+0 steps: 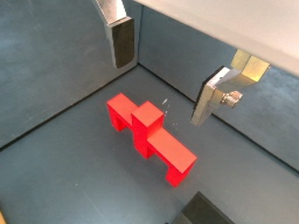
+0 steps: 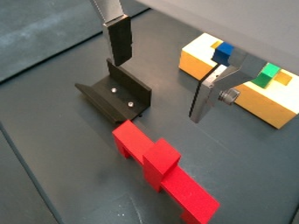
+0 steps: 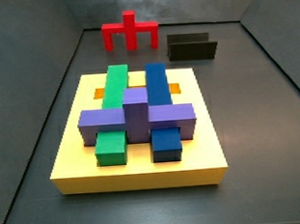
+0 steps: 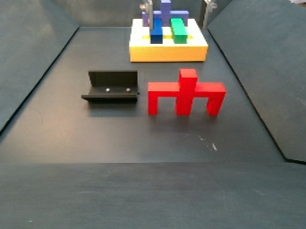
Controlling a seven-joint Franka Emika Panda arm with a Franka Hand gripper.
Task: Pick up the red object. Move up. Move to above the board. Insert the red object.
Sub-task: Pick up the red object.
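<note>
We see our gripper [image 1: 162, 73] spread wide and empty above the red object [image 1: 149, 137] on the counter [image 1: 70, 175].

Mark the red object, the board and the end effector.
red object [image 4: 185, 94]: side view, base of its central post.
board [image 3: 140, 171]: side view, bare yellow front wall.
end effector [image 1: 166, 70]: wrist view, midway between its fingertips, above the red object, holding nothing.

1. The pincer [image 1: 162, 79] hangs wide open above the red object [image 1: 151, 137], with nothing between them.
2. The fixture [image 4: 114, 88] stands just beside the red object.
3. Bare bench [image 4: 156, 170] lies between the red object and the board [image 4: 167, 47].
4. Tall blocks [image 3: 137, 101] crowd the board's top.
</note>
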